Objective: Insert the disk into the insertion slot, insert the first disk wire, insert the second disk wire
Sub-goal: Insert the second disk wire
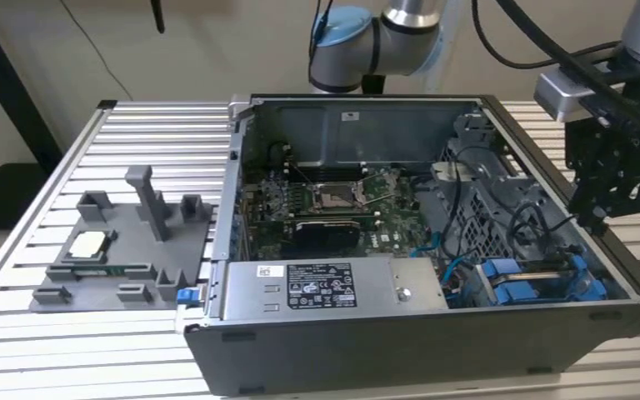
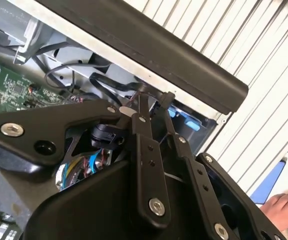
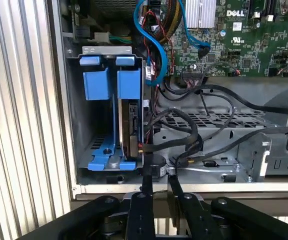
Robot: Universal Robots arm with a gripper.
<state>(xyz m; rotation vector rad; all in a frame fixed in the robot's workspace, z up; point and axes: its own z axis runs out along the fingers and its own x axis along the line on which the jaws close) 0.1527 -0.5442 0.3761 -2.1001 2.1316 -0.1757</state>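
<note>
The disk [image 3: 130,127], held in a blue carrier, stands inside the insertion slot [image 3: 106,50], the grey drive cage in the case corner. In the exterior view that insertion slot [image 1: 532,280] is at the case's near corner on the view's right. My gripper [image 1: 600,218] hangs over the case's wall on that side, a little back from the cage. In both wrist views the gripper [image 3: 159,176] [image 2: 154,98] has its fingers nearly together on the plug end of a black wire [image 3: 191,131]. The plug sits just beside the cage's open end.
The open computer case [image 1: 432,350] lies on a slatted table. It holds a silver power-supply box [image 1: 332,287], a motherboard [image 1: 332,200] and blue data cables [image 3: 154,47]. A grey fixture tray [image 1: 120,250] stands at the exterior view's left. A person's hand [image 2: 284,207] rests beyond the case.
</note>
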